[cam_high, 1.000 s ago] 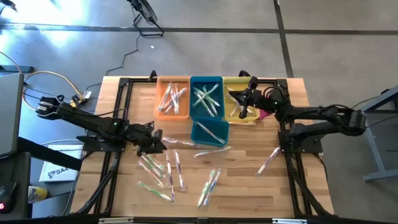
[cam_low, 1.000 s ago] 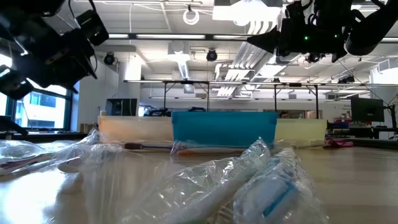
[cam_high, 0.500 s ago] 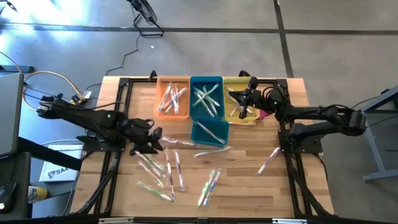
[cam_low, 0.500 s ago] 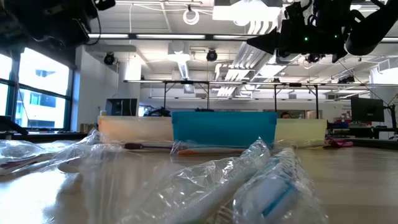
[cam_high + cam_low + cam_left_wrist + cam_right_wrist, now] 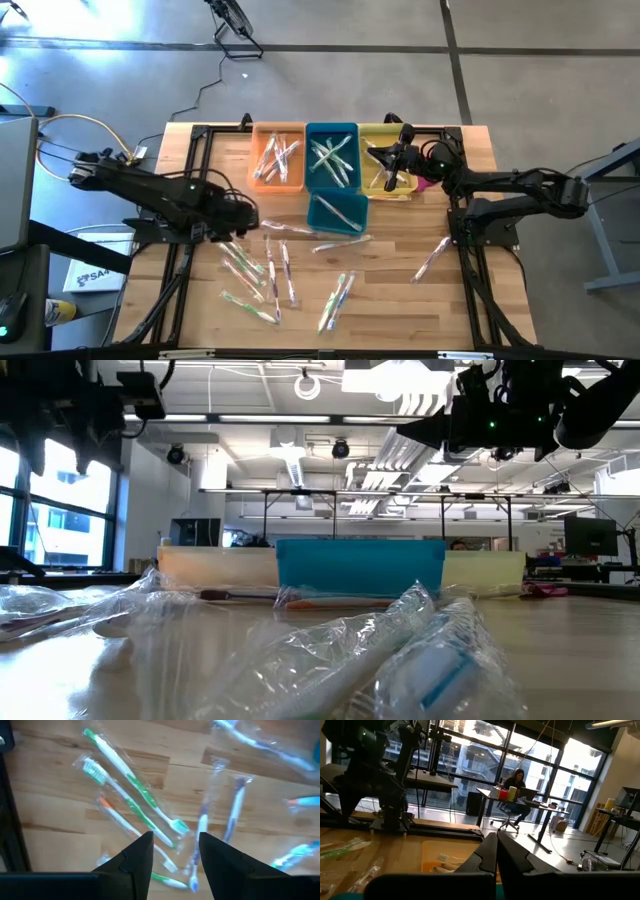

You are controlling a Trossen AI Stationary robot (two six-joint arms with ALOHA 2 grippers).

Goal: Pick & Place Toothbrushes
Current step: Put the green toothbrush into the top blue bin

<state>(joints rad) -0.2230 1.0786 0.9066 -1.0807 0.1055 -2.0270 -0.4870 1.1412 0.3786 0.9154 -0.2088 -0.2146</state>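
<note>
A wooden desk (image 5: 400, 300) seen from above, with two dark robot arms, one at each side. Along the far edge stand three bins side by side: an orange bin (image 5: 278, 158), a blue bin (image 5: 332, 157) and a yellow bin (image 5: 385, 170). A fourth, smaller blue bin (image 5: 337, 212) sits just in front of the middle one. All four already hold wrapped toothbrushes.

Many more toothbrushes (image 5: 262, 270) in clear wrappers lie loose on the near half of the desk. Most cluster left of centre, a few lie near the middle (image 5: 337, 298), and one lies alone at the right (image 5: 432, 258).

The left gripper (image 5: 243, 213) hangs above the far edge of the left cluster. In its wrist view its fingers (image 5: 141, 857) are spread apart and empty, with a green-handled toothbrush (image 5: 132, 785) and others on the wood directly beneath them.

The right gripper (image 5: 398, 155) hovers over the yellow bin at the far right. Its fingers (image 5: 490, 855) are clenched together, and nothing can be seen between them.

The step in hand appears to be the left arm lining up over the pile to choose its next toothbrush. The next move likely calls for lowering the spread fingers astride a single handle. It must then close on that one brush without snagging the overlapping wrappers of its neighbours.
</note>
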